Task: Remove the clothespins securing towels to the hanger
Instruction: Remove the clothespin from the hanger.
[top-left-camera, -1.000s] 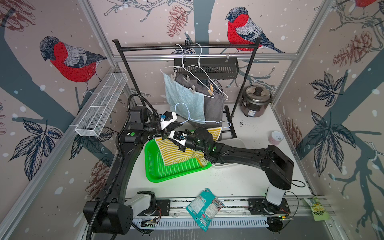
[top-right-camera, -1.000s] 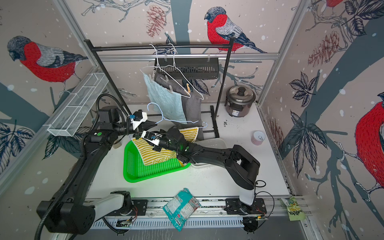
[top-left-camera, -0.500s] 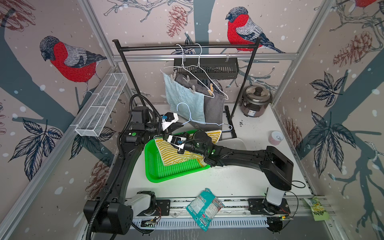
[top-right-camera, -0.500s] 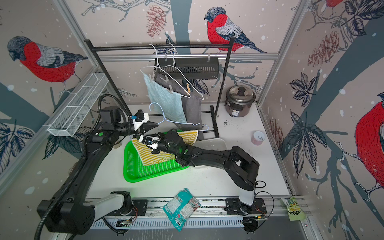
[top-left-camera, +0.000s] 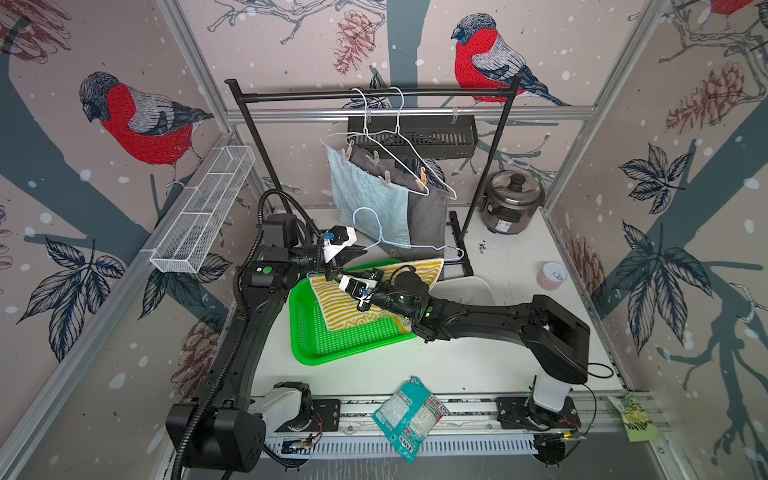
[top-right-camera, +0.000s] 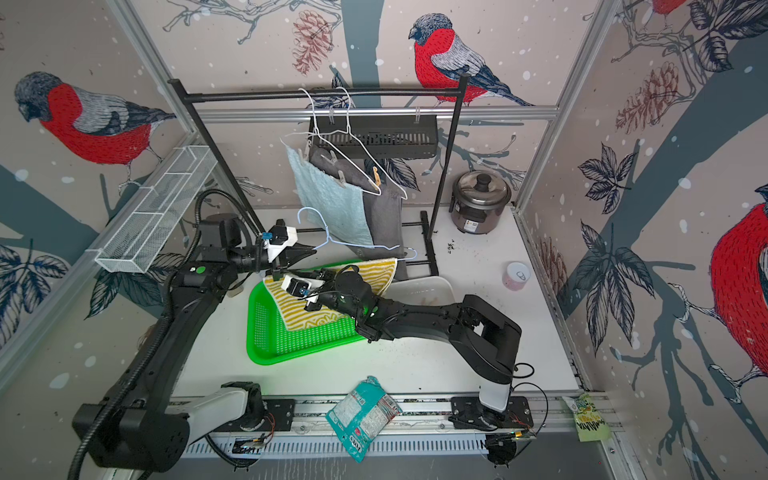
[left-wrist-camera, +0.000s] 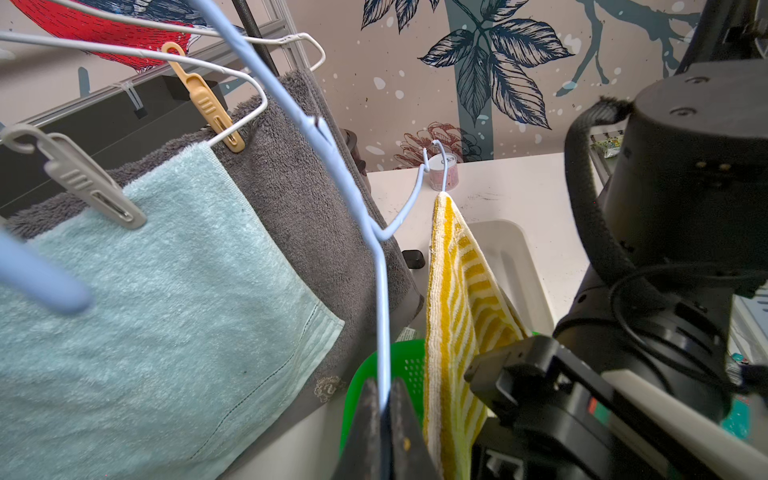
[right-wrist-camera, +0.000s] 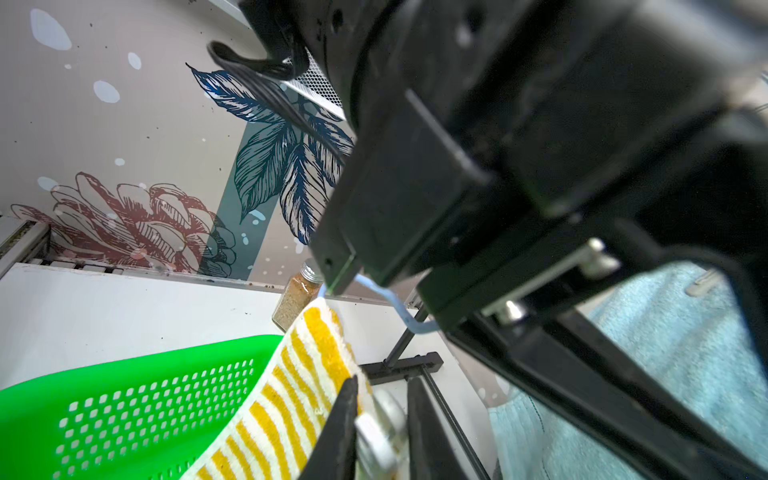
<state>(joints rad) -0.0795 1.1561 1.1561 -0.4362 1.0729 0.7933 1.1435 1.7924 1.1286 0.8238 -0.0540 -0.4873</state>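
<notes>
Both top views are bright and evenly lit by soft light from above, so the white desk (top-left-camera: 519, 266) carries only faint, soft-edged shadows under the arms, and the green tray (top-left-camera: 332, 345) glows oversaturated. A small highlight sits on the steel cooker lid (top-left-camera: 515, 189). The wide lens bows the frame posts (top-left-camera: 195, 70) outward at the left and right edges. In the left wrist view the light blue hanger (left-wrist-camera: 37, 274) smears into blur closest to the lens. In the right wrist view the left arm (right-wrist-camera: 540, 124) is a dark, unfocused mass, and the pale clothespin (right-wrist-camera: 380, 432) is soft.

Bare table (top-left-camera: 374, 374) before tray (top-left-camera: 305, 357), towels (top-left-camera: 374, 203) close behind.
</notes>
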